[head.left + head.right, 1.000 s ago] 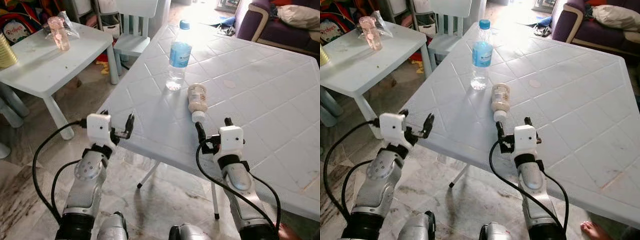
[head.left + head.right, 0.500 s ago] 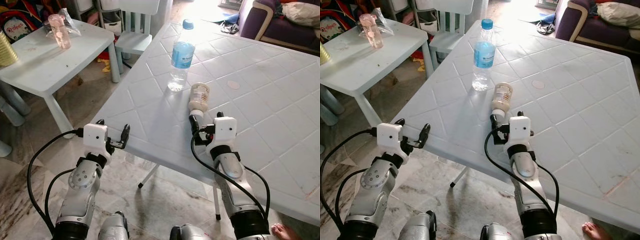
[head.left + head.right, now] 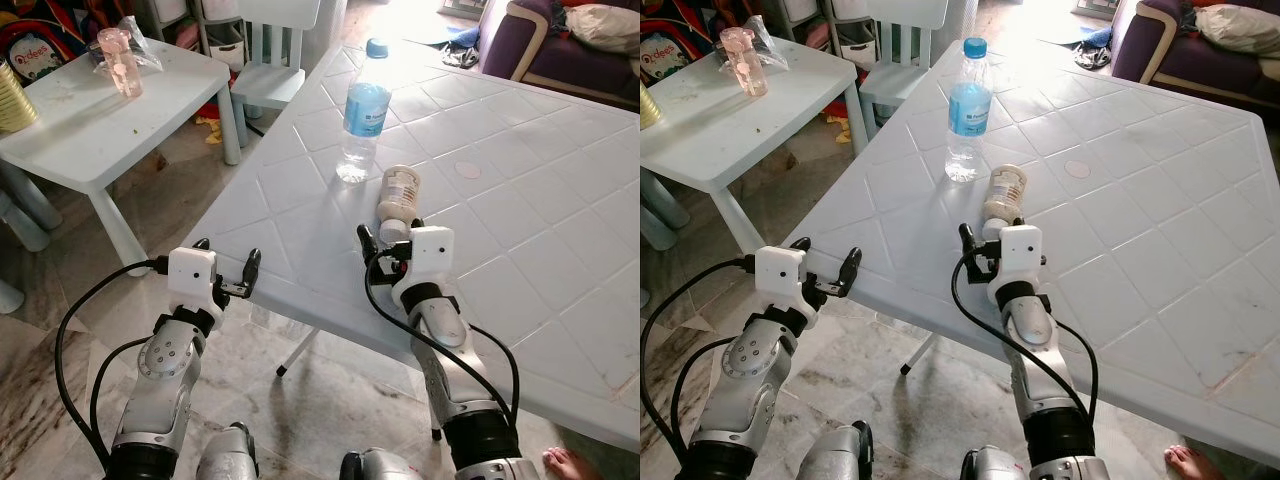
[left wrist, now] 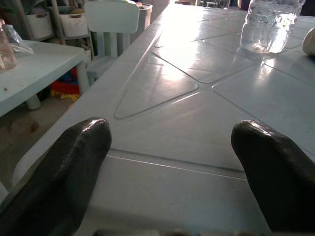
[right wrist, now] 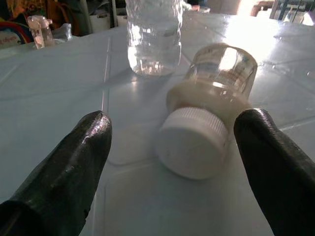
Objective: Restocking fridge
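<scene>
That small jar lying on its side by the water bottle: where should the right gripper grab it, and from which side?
Grip the jar probably at the neck behind its white cap, where it narrows. It lies on its side on the table, cap toward the robot, so come in low from the cap end, one finger each side. The right gripper is already open, lined up there.

The water bottle (image 5: 153, 37) is cut off above its base (cap unseen) in both wrist views.

Blue-capped, blue-labelled clear bottle (image 3: 361, 112); white-capped jar (image 3: 396, 202); pale diamond-patterned table (image 3: 520, 190).
</scene>
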Controlling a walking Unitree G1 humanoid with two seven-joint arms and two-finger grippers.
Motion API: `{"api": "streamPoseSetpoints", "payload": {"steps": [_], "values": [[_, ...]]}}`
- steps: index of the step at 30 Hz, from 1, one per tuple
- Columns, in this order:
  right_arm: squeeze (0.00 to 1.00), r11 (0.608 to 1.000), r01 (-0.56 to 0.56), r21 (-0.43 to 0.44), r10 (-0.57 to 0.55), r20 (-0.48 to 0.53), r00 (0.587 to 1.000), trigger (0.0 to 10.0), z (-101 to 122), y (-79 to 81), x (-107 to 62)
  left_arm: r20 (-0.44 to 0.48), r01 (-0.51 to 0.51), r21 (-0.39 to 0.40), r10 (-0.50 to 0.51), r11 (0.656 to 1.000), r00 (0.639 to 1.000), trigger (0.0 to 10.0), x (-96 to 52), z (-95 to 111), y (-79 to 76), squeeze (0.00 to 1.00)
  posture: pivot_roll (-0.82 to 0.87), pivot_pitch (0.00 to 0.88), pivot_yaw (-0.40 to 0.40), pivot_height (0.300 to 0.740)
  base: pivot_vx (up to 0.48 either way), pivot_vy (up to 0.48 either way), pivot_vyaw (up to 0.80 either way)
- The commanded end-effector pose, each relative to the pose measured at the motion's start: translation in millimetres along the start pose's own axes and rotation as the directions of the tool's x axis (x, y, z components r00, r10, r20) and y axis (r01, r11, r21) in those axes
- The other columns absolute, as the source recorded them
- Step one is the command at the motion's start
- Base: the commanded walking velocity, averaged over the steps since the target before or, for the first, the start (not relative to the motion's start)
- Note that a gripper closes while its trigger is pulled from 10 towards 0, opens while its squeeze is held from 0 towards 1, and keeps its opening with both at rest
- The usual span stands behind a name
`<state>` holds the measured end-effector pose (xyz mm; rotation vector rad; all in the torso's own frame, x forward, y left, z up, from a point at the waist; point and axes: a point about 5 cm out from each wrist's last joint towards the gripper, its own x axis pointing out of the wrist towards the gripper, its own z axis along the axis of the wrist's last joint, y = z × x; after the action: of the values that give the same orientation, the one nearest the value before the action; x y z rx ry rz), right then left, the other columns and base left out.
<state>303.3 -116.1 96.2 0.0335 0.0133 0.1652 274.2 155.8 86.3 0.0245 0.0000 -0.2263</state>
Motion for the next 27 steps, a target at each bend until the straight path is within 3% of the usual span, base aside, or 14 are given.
{"api": "streamPoseSetpoints", "payload": {"steps": [1,5,6,8,9,19,27], "values": [[0.00,1.000,-0.004,0.009,0.004,-0.014,1.000,10.0,0,-1.1,2.6,-0.021,0.012,-0.002,-0.012,1.000,1.000,10.0,-0.7,-4,-2.9,0.00,0.08,0.090,-0.046,0.740,0.000,0.000,0.00],[0.00,0.999,0.007,0.031,-0.005,-0.059,0.998,10.0,-4,-1.0,5.4,-0.021,0.018,-0.006,-0.018,1.000,1.000,10.0,-0.1,-5,-5.4,0.00,0.08,0.090,-0.048,0.740,0.000,0.000,0.00],[0.00,1.000,0.004,0.029,-0.002,-0.069,0.998,4.9,-6,0.0,6.2,-0.021,0.020,-0.009,-0.020,1.000,1.000,10.0,-0.2,-5,-6.4,0.00,0.08,0.090,-0.048,0.740,0.000,0.000,0.00],[0.00,1.000,0.002,0.025,0.000,-0.075,0.997,4.9,-7,0.8,6.8,-0.021,0.022,-0.010,-0.022,1.000,1.000,10.0,-0.3,-5,-7.0,0.00,0.08,0.090,-0.048,0.740,0.000,0.000,0.00],[0.00,1.000,0.002,0.024,0.000,-0.076,0.997,0.0,-7,1.0,7.0,-0.020,0.023,-0.011,-0.023,1.000,1.000,10.0,-0.4,-5,-7.5,0.00,0.08,0.090,-0.049,0.740,0.000,0.000,0.00],[0.00,0.998,0.062,0.019,-0.060,-0.102,0.993,0.0,-9,-6.4,8.2,-0.016,0.027,-0.014,-0.027,1.000,1.000,10.0,0.0,-5,-8.8,0.00,0.08,0.091,-0.050,0.740,0.000,0.000,0.00],[0.00,0.985,0.171,0.020,-0.167,-0.137,0.976,0.0,-12,-26.3,3.6,-0.013,0.031,-0.019,-0.031,0.999,0.999,10.0,1.2,-4,-11.3,0.00,0.07,0.091,-0.052,0.740,0.000,0.000,0.00]]}}
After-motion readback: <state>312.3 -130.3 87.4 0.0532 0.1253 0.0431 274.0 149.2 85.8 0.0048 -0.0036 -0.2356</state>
